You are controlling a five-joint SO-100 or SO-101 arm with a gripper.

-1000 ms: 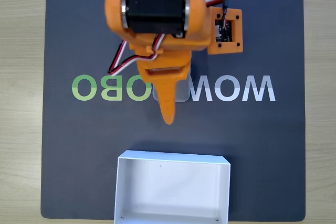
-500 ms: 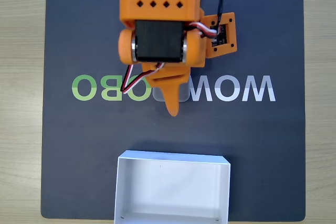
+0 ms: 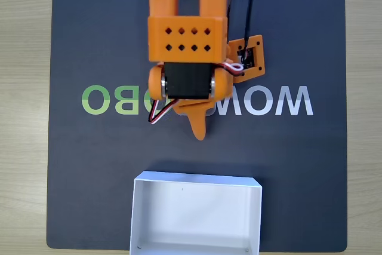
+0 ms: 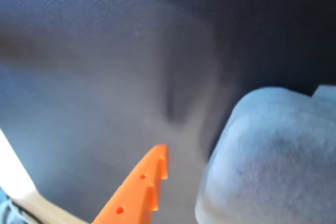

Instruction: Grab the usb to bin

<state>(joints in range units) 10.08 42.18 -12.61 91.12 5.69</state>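
Covering wooden table [image 3: 24,117]: dark mat [image 3: 89,165], lettered.

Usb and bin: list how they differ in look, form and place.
Colour: the usb is matte grey, while the bin is white.
Form: the usb is a solid block with rounded corners, while the bin is an open, thin-walled box with nothing inside.
Place: the usb lies close beside the pincer, as the wrist view shows, while the bin stands apart from the arm at the mat's lower edge in the fixed view.
Both rest on the dark mat.
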